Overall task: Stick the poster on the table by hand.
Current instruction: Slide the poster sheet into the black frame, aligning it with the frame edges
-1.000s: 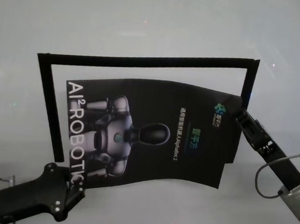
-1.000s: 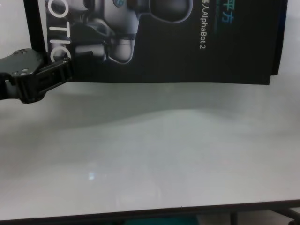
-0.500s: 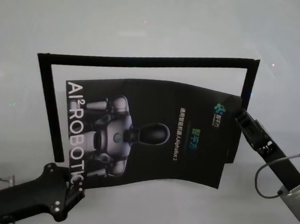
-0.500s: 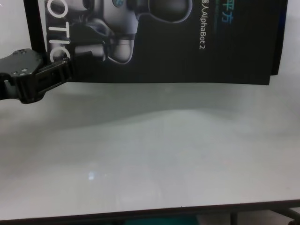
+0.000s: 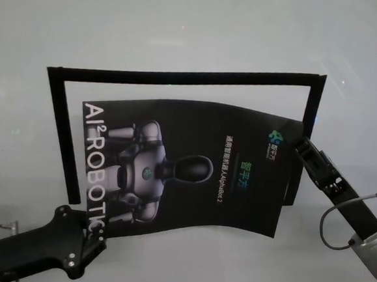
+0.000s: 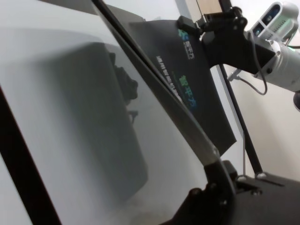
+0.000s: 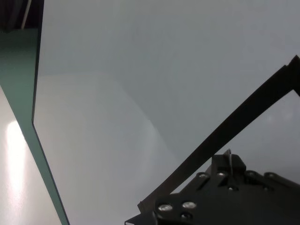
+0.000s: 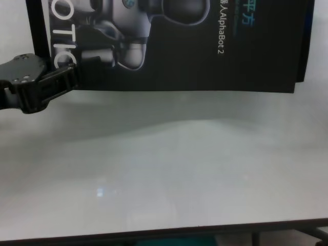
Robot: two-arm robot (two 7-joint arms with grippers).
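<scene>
Head view: the poster (image 5: 192, 171) hangs bowed above the white table (image 5: 183, 42), inside a three-sided frame of black tape strips (image 5: 180, 77). The left gripper (image 5: 93, 228) is clamped on the poster's near-left corner, by the white lettering. The right gripper (image 5: 300, 147) is clamped on the far-right corner beside the small logo. The sheet sags between the two grips, and its near edge curves.

Left wrist view: the poster (image 6: 187, 89) runs edge-on away from the camera, clear of the table, whose surface mirrors it. The right gripper (image 6: 199, 26) shows at the far corner, pinching the sheet.

Right wrist view: only the gripper body, a tape strip (image 7: 229, 129) and the bare table (image 7: 140, 70) show; the fingers themselves are hidden here.

Chest view: the left gripper (image 8: 72, 77) grips the lower left corner of the poster (image 8: 205, 56), and the near edge casts a shadow on the table (image 8: 164, 169).

The step in hand appears to be carrying and aligning the sheet over the taped outline. The next move likely calls for lowering both corners evenly, keeping the sheet taut, so it lands flat and square inside the frame.
</scene>
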